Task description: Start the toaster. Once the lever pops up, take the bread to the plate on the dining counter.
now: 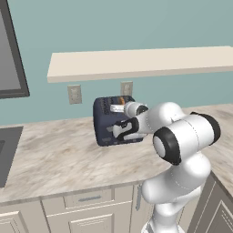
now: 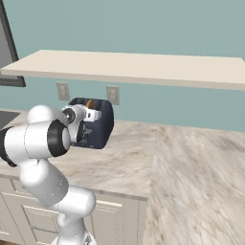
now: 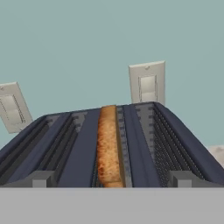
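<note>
Directly below the claw (image 1: 119, 129) stood the toaster (image 1: 103, 123) on the marble counter (image 1: 59, 154), backed against the wall. The claw's fingers were spread wide, gripping nothing. The bread (image 3: 108, 146) sat upright in a middle slot, just ahead of the claw, with two wall outlets (image 3: 147, 83) beyond.

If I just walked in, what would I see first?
First, the big white robot arm reaching over the beige marble counter, its hand right at the dark navy-blue boxy toaster. Next, the golden-brown bread slice standing in a slot near the toaster's middle, below two pale wall outlets.
</note>
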